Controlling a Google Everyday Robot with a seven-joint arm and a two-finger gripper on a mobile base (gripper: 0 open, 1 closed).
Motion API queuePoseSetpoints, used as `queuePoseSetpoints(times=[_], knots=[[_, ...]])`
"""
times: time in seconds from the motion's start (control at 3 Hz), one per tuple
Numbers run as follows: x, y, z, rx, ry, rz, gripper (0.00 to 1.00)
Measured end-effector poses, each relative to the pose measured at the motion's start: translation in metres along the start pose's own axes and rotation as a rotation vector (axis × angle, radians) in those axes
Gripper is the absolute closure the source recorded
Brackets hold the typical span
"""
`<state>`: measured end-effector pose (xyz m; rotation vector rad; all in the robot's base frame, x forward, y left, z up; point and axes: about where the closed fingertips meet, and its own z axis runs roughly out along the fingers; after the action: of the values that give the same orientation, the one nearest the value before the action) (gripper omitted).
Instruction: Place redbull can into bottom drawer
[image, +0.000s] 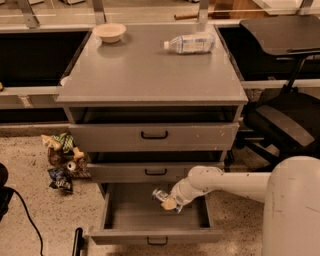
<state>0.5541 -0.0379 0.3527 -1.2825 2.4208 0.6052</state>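
Note:
The bottom drawer (125, 215) is pulled open below two shallower grey drawers; its black handle shows on the front at the lower edge. My gripper (167, 201) reaches down into the drawer's right half on a white arm from the right. It is shut on the redbull can (160, 195), whose silver end sticks out to the upper left. The can hangs tilted just above the drawer floor.
A clear plastic bottle (192, 43) lies on the cabinet top (150, 70) beside a cream bowl (109, 32). Snack bags (62, 160) lie on the floor left of the cabinet. A black chair (285, 115) stands to the right. A black cable runs at the lower left.

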Motion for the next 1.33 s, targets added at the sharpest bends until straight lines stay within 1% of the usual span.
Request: queuePoseSetpoints(times=[0.33,0.67,1.0,1.33], knots=[[0.01,-0.005,0.022,-0.008,-0.01,0.002,1.0],[0.024,-0.017,0.057,-0.031,-0.04,0.011,1.0],[0.041,-0.028,0.09,-0.063,-0.064,0.033,1.0],[0.055,-0.036,0.115,-0.092,-0.057,0.062,0.81]])
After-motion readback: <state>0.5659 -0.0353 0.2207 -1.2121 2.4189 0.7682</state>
